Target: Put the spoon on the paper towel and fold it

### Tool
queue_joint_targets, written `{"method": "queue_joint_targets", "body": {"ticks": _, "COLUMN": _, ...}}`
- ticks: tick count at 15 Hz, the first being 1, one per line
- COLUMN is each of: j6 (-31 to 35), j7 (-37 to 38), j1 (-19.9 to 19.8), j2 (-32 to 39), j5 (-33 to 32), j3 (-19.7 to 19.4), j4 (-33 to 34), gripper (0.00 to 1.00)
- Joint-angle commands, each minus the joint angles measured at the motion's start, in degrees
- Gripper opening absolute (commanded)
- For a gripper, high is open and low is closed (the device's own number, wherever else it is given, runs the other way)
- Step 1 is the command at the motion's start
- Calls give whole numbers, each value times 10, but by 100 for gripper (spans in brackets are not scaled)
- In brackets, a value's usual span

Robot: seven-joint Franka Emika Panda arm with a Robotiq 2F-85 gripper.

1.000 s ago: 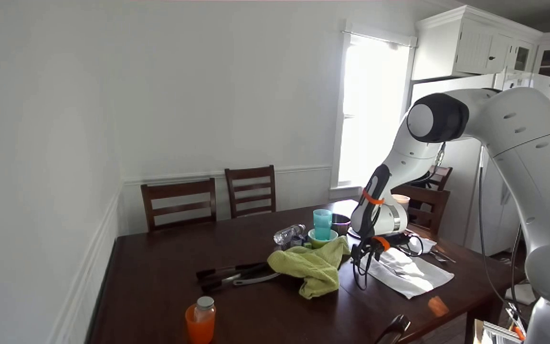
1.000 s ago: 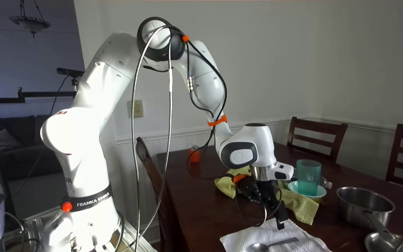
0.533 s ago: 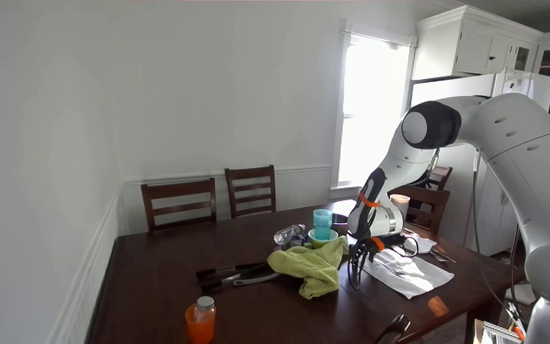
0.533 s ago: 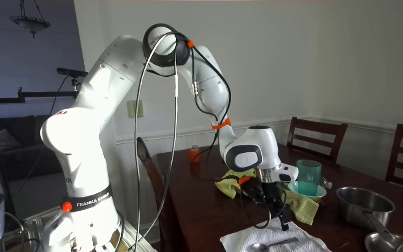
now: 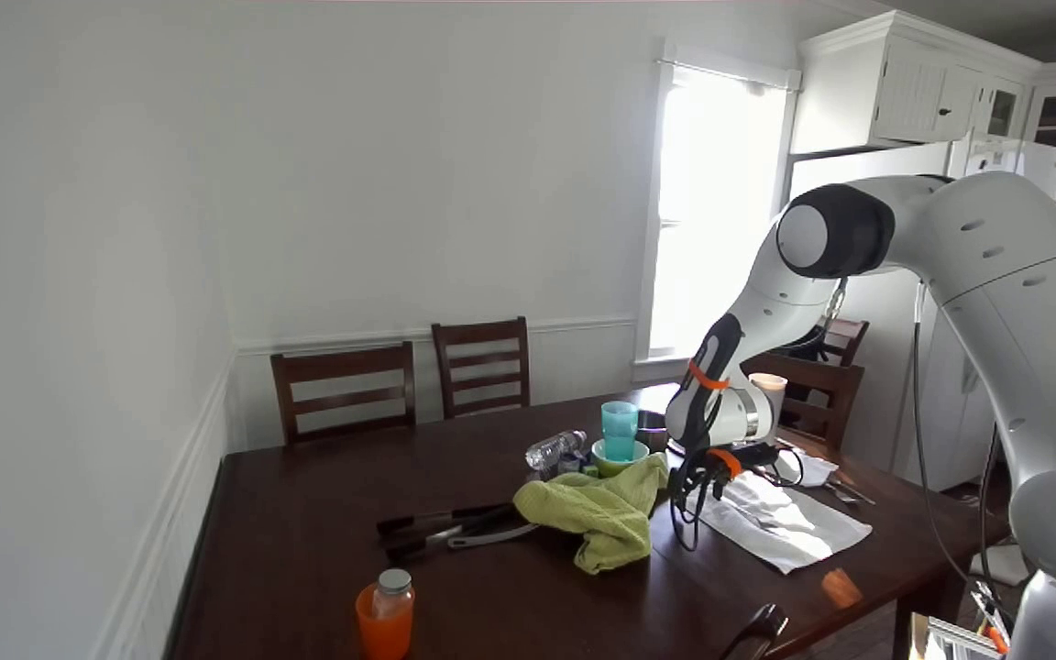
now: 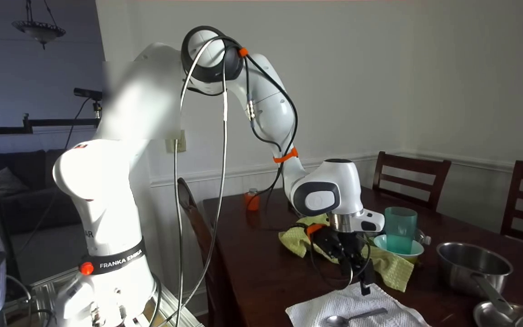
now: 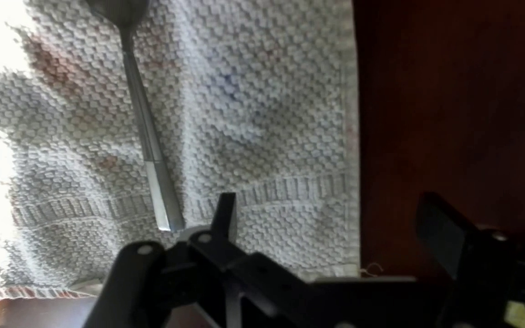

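Spoon lies on towel, teal cup in bowl.

White pebble-weave cloth, blotched rust and blue
Ribbing is woven near one edge; the slim metal spoon is toned grey, the wooden table dark brown.

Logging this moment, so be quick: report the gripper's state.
Gripper: open, jaws wide apart, holding nothing; the spoon lies on the white towel, not between them.
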Motion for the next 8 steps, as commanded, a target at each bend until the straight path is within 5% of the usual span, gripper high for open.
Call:
{"method": "queue_joint_targets", "body": {"ticks": 1, "j6": -42, "j7": -19, "j1": 7, "j2": -33, "j5": -15, "j3": -9, "j4": -24, "gripper": 100}}
{"method": "queue_joint_targets", "body": {"ticks": 8, "j6": -57, "j7": -60, "j1": -10, "j2": -40, "j5": -2, "j3": 5, "j4": -48, "gripper": 100}}
